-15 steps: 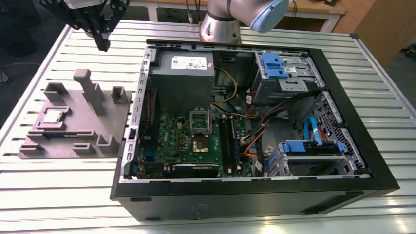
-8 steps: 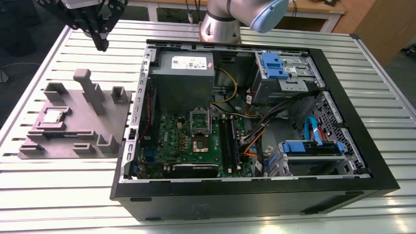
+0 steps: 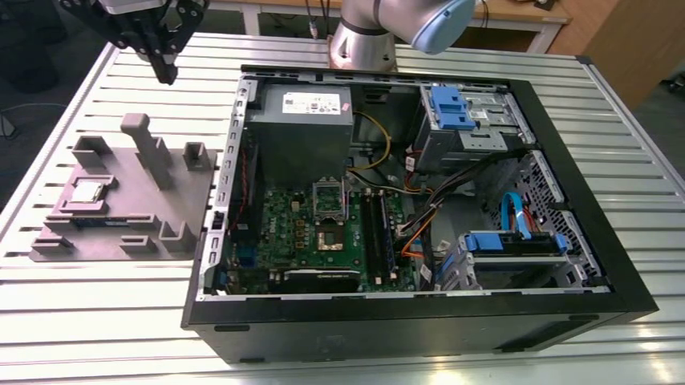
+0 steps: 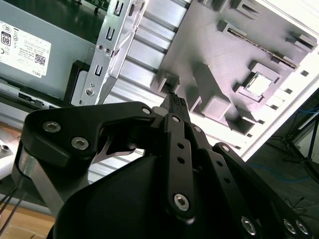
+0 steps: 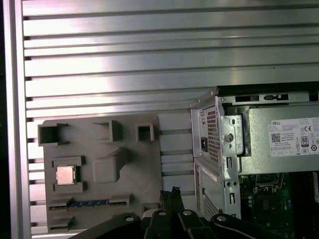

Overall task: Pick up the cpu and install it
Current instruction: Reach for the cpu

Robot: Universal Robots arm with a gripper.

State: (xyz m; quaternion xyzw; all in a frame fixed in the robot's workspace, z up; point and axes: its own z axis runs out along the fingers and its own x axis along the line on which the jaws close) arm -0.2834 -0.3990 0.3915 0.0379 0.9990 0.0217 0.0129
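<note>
The black two-finger gripper [image 3: 166, 76] is hovering over the slatted aluminium table [image 3: 86, 321], its fingers pressed together and carrying nothing. The small square silver-topped cpu [image 3: 86, 191] is lying flat in a recess of the grey moulded fixture block [image 3: 160, 200], beside the open black computer case [image 3: 428, 321] and well apart from the gripper. Judged risks: a descent with fingers unspread would be striking the chip's top; an off-centre approach would be catching the recess walls and tilting the chip
</note>
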